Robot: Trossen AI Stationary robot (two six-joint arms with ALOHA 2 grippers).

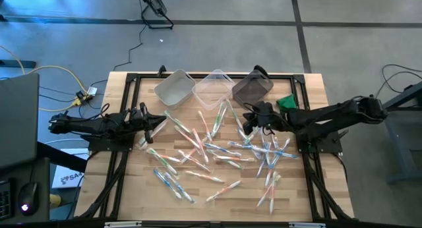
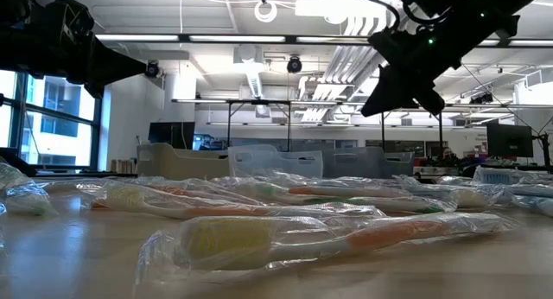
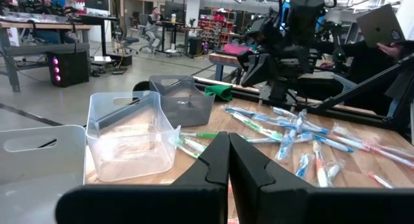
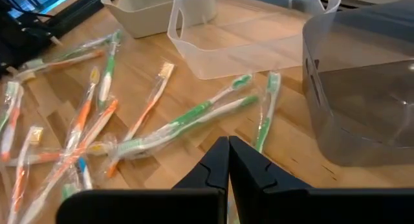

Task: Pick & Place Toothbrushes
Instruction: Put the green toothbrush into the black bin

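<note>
Several wrapped toothbrushes (image 1: 212, 149) with orange, blue and green handles lie flat, scattered over the wooden table, and some cross one another. My left gripper (image 1: 158, 126) hovers shut at the left side of the pile; its closed fingers (image 3: 228, 156) point toward the bins. My right gripper (image 1: 248, 128) is shut too, held above the table (image 2: 406, 74) near the dark bin. Its wrist view looks down on green-handled toothbrushes (image 4: 194, 117) just ahead of its fingertips (image 4: 228, 156). Neither gripper holds anything.
Three bins stand in a row at the far edge: white (image 1: 173, 87), clear (image 1: 214, 88) and dark grey (image 1: 252, 88). A small green object (image 1: 287, 101) lies right of the dark bin. Bare wood shows along the near edge (image 1: 217, 208). A person with a laptop (image 3: 381, 30) sits beyond the table.
</note>
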